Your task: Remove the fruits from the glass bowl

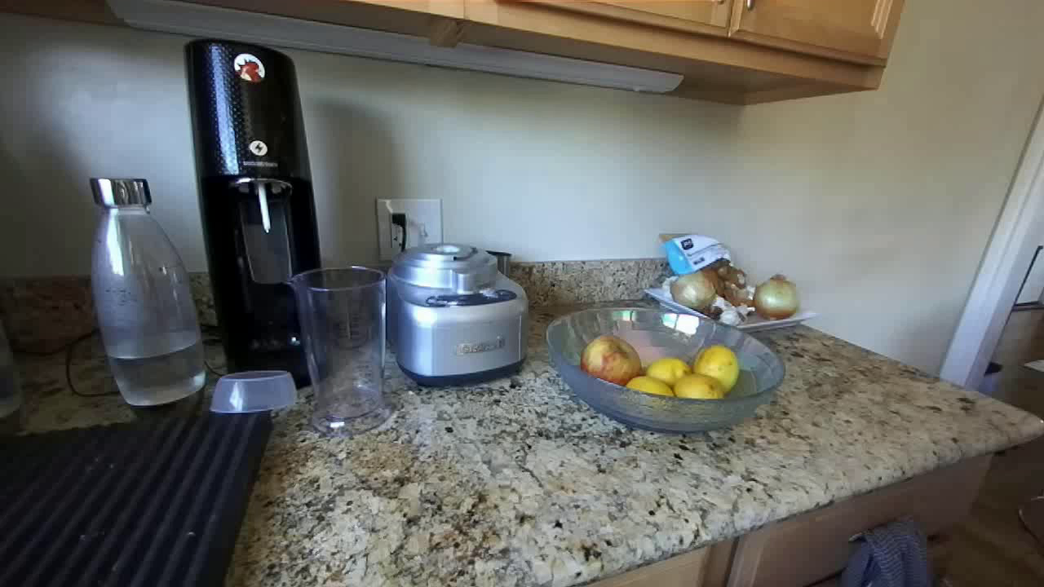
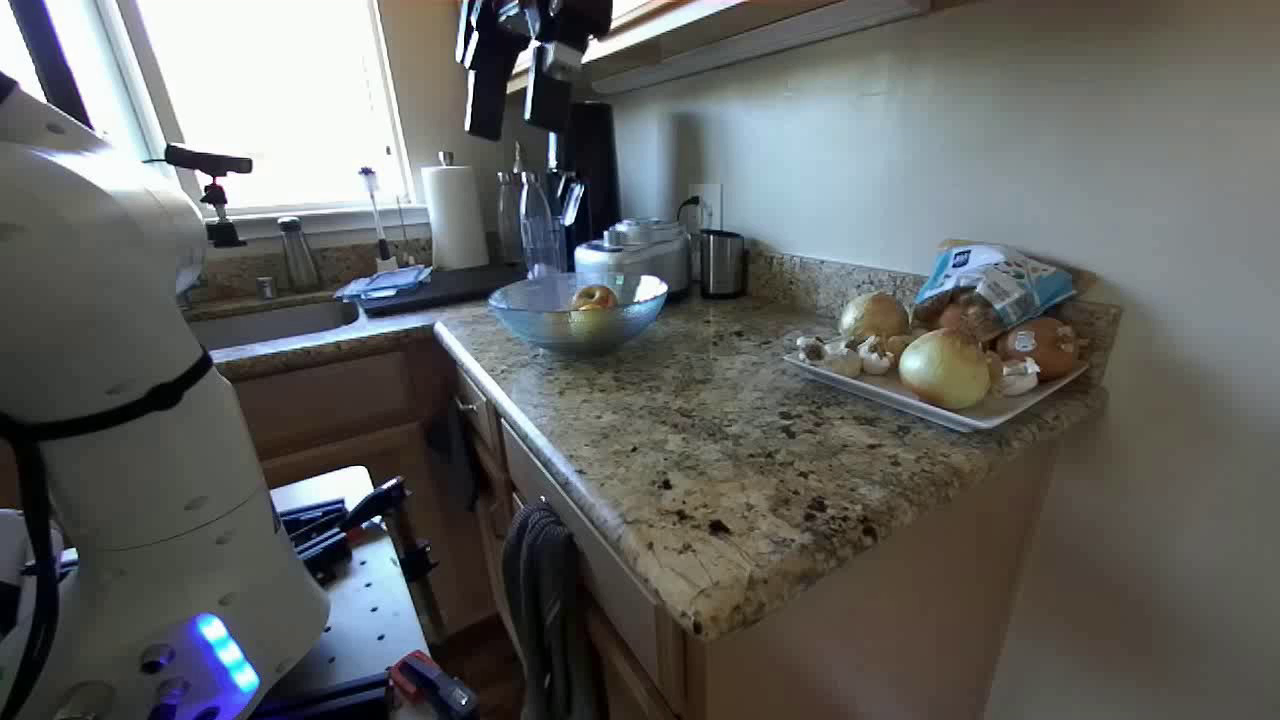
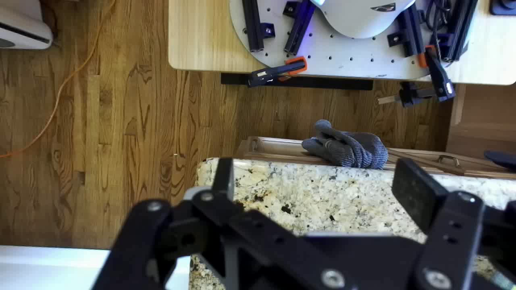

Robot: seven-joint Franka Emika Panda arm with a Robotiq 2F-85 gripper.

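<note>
In an exterior view the glass bowl (image 1: 669, 412) shows its contents plainly: a reddish-yellow apple (image 1: 610, 360) and four lemons (image 1: 697, 386) lie inside it, the bowl standing on the worktop (image 1: 457, 489) near the food processor (image 1: 457, 334). Both exterior views show the bowl and the apple; where the paper towel roll (image 2: 457, 215) and the sink (image 2: 275, 325) appear, the lemons are hard to make out through the glass. The front of the black drinks machine (image 1: 245, 106), with its round sticker (image 1: 249, 68), shows only in an exterior view. The onions (image 2: 945, 370) and garlic (image 2: 878, 355) on the plate (image 2: 870, 386) are in both exterior views, though the garlic is clearer where the window (image 2: 265, 90) shows too. Only the wrist view takes in the orange cable (image 3: 64, 84) lying across the floor (image 3: 100, 121). The towel (image 3: 350, 149) hanging at the front of the worktop is in all three views.

The arm (image 2: 160, 480) rises at the left of an exterior view, a blue light (image 2: 225, 650) glowing low on its white body; its upper part runs out of sight. The pincer (image 2: 517, 118) hangs in from the top edge of that view, its two fingers (image 2: 485, 105) pointing down, high above the worktop. The wrist view looks down past the fingers on to a corner of the worktop and its front edge. The jaws stand spread wide, far from each other, and the pincer has hold of nothing. It is well apart from the bowl.
</note>
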